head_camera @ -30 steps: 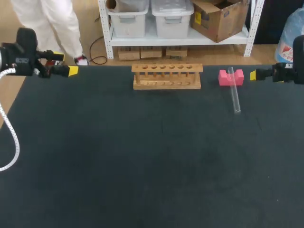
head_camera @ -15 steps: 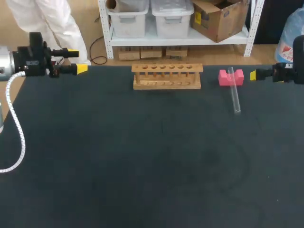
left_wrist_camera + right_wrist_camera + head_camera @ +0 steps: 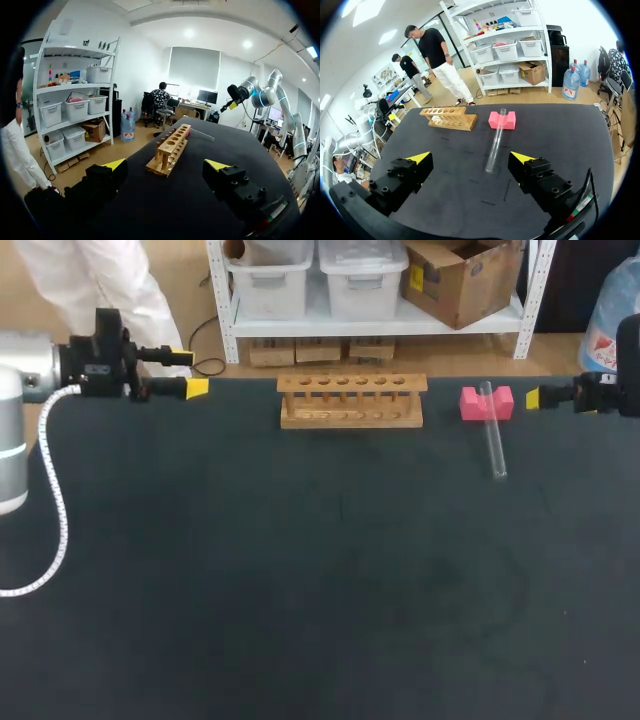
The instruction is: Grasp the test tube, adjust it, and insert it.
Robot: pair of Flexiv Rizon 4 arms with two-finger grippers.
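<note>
Test tube (image 3: 493,435) lying on tabletop (image 3: 300,570), one end on pink block (image 3: 472,403) (wooden rack (image 3: 351,400) nearby). Left gripper (image 3: 165,165), right gripper (image 3: 471,158) wide, empty.

**No legible writing**

No text, number or label can be read on the wooden rack (image 3: 351,405), the test tube (image 3: 494,445), the pink block (image 3: 470,403) or the dark tabletop (image 3: 300,570) in any of the views.
</note>
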